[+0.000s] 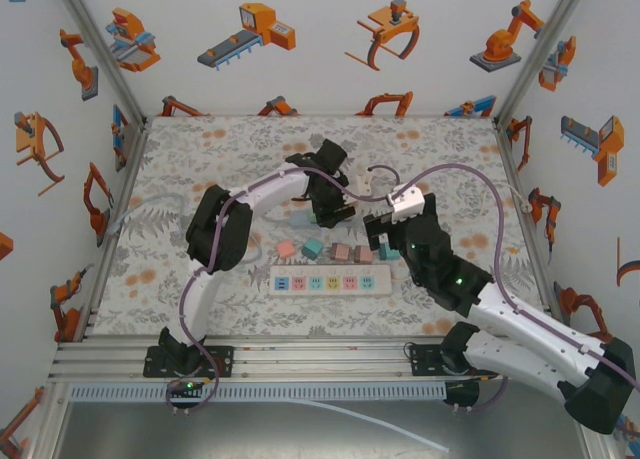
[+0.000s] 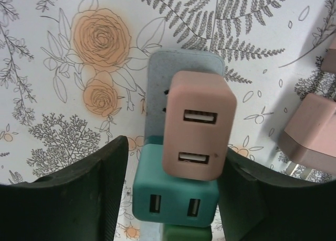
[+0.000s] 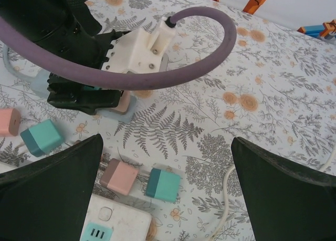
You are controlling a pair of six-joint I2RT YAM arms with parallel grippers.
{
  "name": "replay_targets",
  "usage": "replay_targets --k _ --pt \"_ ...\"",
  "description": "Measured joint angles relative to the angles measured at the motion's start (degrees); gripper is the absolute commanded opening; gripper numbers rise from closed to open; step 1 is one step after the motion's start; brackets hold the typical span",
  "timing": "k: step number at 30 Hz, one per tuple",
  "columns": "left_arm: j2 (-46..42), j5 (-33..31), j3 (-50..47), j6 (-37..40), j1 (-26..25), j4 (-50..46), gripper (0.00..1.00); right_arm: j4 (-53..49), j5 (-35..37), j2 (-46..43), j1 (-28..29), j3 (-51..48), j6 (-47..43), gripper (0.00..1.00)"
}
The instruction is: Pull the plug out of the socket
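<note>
The jaws of the left gripper stood part open around the pink plug. In the left wrist view the right-hand finger lay against or just beside the plug's side, while the left-hand finger stood apart from it with a bare gap between. The plug, with two USB ports facing the camera, sat over the pale blue socket strip and looked slightly tilted. Whether its prongs were seated could not be told. Just beside it on the same strip sat a teal plug, and past that the top of a green plug at the frame's lower edge.

In the top view this strip lay near the middle of the flower-printed table, under the left gripper.

The right gripper hung just to the right of it, its jaws wide apart and holding nothing, its fingers spread over the tabletop. Its wrist view looked at the left gripper's purple cable.

Nearer the arm bases lay a white power strip with coloured sockets. A row of loose plugs, pink and teal, lay between it and the grippers.
</note>
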Motion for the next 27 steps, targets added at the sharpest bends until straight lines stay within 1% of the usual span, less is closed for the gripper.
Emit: replay_targets --k 2,5,9,11,13,15,18,22,25,27 --pt "-0.07 0.04 -0.22 -0.66 0.07 0.70 0.67 0.00 -0.68 0.02 -1.25 0.00 -0.26 0.98" --pt "-1.62 0.74 -2.84 -2.25 0.31 3.26 0.67 0.33 -4.04 0.24 -4.81 0.00 -0.52 0.96" --pt "-9.40 3.69 -11.41 -8.24 2.03 8.50 0.67 2.25 -11.89 1.86 -12.28 0.00 -1.31 0.96" --pt "-15.23 5.11 -15.91 -12.90 3.91 12.59 0.67 3.02 -16.35 3.65 -15.58 0.24 -2.54 0.96" --pt "-22.23 6.49 -20.61 -19.08 6.84 18.21 0.67 3.37 -21.99 6.38 -18.51 1.29 -4.76 0.97" --pt "-29.24 7.34 -24.48 -26.75 10.78 23.54 0.66 3.61 -27.85 9.73 -20.83 2.75 -7.93 0.97" --pt "-35.89 7.34 -28.30 -38.21 16.55 29.64 0.62 2.62 -37.11 14.82 -22.67 5.99 -14.73 0.97" --pt "-40.35 5.20 -34.67 -51.82 22.43 32.57 0.60 -1.73 -47.65 23.12 -22.93 12.61 -25.62 0.94" --pt "-40.35 3.63 -38.99 -58.27 24.04 32.04 0.59 -6.14 -53.59 29.55 -22.93 17.77 -33.86 0.91" --pt "-39.60 3.37 -41.46 -61.81 24.44 31.67 0.59 -8.90 -56.22 33.38 -22.93 20.59 -38.49 0.89"
